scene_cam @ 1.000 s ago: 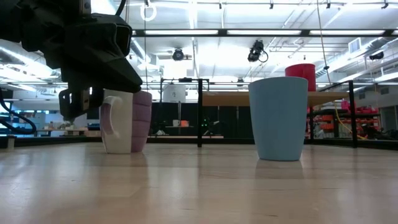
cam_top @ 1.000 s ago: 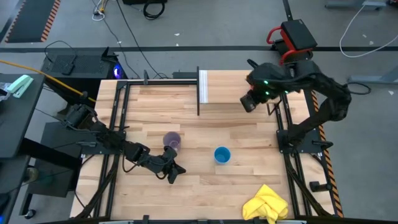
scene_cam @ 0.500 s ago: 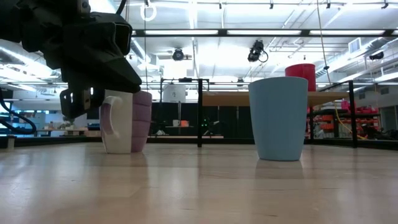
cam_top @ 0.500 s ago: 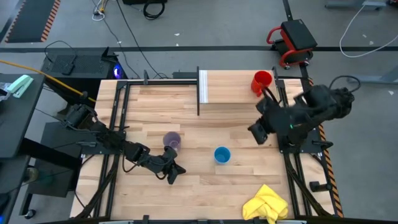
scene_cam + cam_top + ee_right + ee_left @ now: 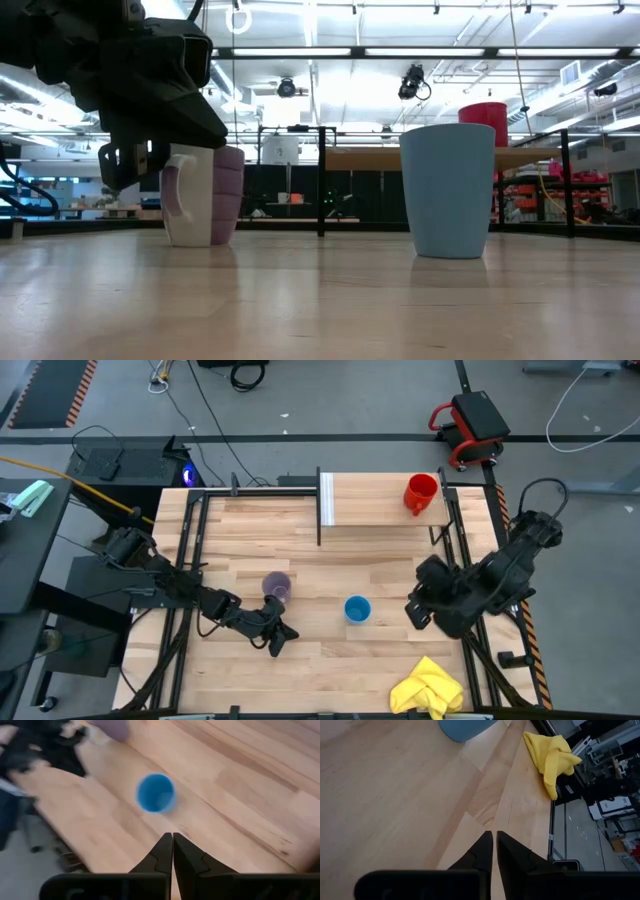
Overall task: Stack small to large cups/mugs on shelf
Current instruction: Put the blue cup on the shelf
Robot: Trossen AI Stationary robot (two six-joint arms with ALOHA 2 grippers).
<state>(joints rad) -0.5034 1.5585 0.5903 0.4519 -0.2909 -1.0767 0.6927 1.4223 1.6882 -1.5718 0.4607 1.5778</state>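
High view: The red mug [image 5: 421,493] is seen standing upright on the shelf [image 5: 375,500], near the shelf's right end. The blue cup [image 5: 357,609] is placed upright on the tabletop [image 5: 330,560], roughly central, well apart from the shelf. The purple mug [image 5: 276,586] is located on the tabletop to the left of the blue cup. The right gripper [image 5: 415,614] is positioned above the tabletop, to the right of the blue cup and apart from it, with nothing held. The left gripper [image 5: 281,639] is positioned low over the tabletop, just in front of the purple mug and not touching it. A yellow cloth [image 5: 430,687] is found at the front right corner of the tabletop.

Low view: The purple mug [image 5: 205,195] is shown with its pale handle turned to the picture's left, partly covered by the dark body of the left arm. The blue cup [image 5: 447,188] is seen standing alone on the tabletop. The red mug [image 5: 484,112] is visible behind it on the raised shelf.

Left wrist view: The fingers [image 5: 482,851] are closed together, with nothing between them. Part of the blue cup [image 5: 462,728] and the yellow cloth [image 5: 552,755] are seen ahead.

Right wrist view: The fingers [image 5: 162,854] are pressed together and empty. The blue cup [image 5: 156,793] is seen ahead of the fingertips, open side up, clear of them.
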